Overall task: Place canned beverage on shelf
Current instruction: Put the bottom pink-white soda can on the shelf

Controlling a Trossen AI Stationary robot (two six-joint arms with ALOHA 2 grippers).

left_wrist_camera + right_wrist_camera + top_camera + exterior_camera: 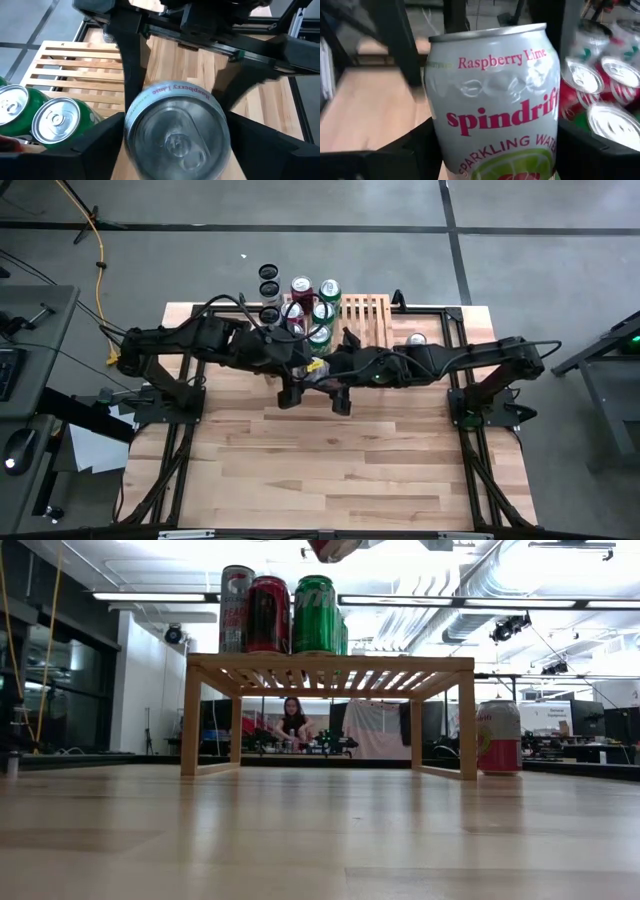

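Observation:
A white Raspberry Lime canned beverage [495, 100] is held up over the middle of the table, where both arms meet. My left gripper [177, 125] comes in from the table's left. My right gripper [492, 150] comes in from the right, and both have their fingers around the can. In the high view the two grippers [312, 366] [327, 370] meet just in front of the shelf [366, 315]. The light-wood shelf stands on its short legs at the table's far edge. Several cans [285, 615] stand on its left part. My left gripper has the can between its two fingers [102, 137], which lie against opposite sides of the wall [131, 125] just under the top rim. It slants down from the table's left. The can is clear of the table with its lid [177, 140] up. My right gripper pinches the can's side wall [437, 145] between its two fingers [417, 150], low on the can below the printed name. It slants down from the table's right. The can is tilted, its lid leaning to the left, clear of the table.
A lone can [417, 340] stands on the table right of the shelf. The shelf's right slats [75, 65] are bare. Dark-topped cans [268, 290] stand in a row on the shelf, left of its other cans. A person [293, 722] sits in the room beyond the table.

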